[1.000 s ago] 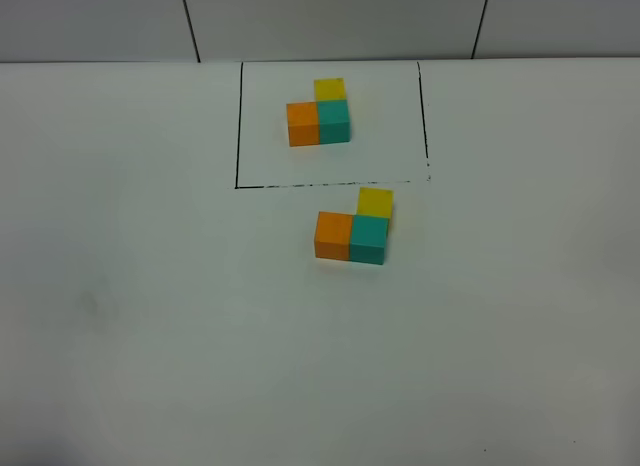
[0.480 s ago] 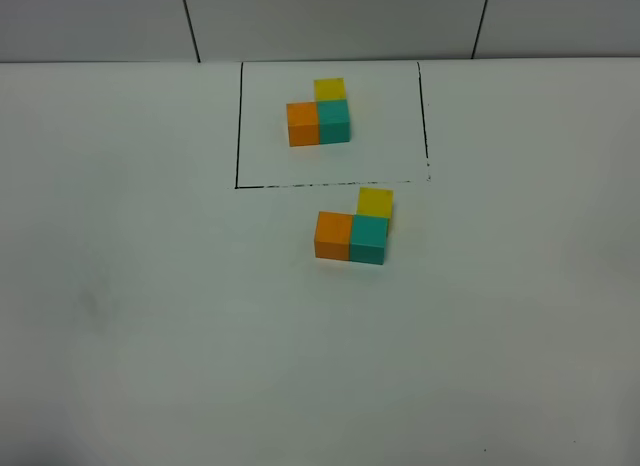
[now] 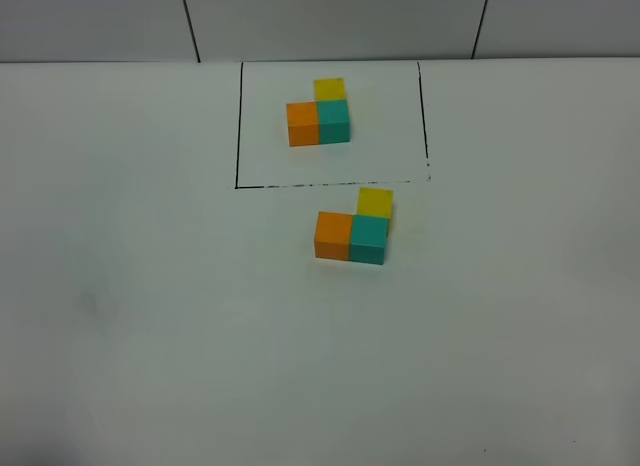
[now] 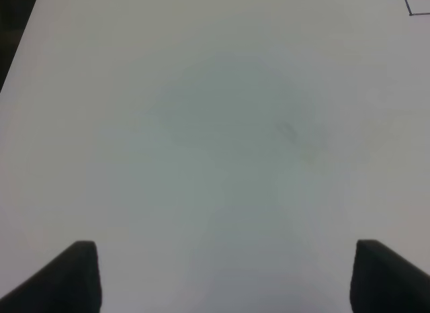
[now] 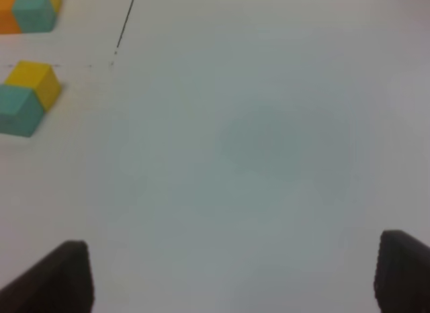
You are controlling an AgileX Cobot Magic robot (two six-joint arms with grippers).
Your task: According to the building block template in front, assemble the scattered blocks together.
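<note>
The building block template (image 3: 320,114) sits at the back inside a thin black-line frame (image 3: 237,136): orange left, teal right, yellow behind the teal. Just in front of the frame the scattered blocks stand pressed together in the same L shape: orange block (image 3: 332,234), teal block (image 3: 368,238), yellow block (image 3: 375,202). Neither gripper shows in the high view. My left gripper (image 4: 225,279) is open over bare table. My right gripper (image 5: 232,276) is open too, well away from the yellow block (image 5: 33,81) and teal block (image 5: 17,108) at that view's edge.
The white table (image 3: 150,316) carries only the two block clusters. A grey panelled wall (image 3: 330,21) rises behind it. The left wrist view shows the table's dark edge (image 4: 13,31) and a corner of the black frame (image 4: 411,7).
</note>
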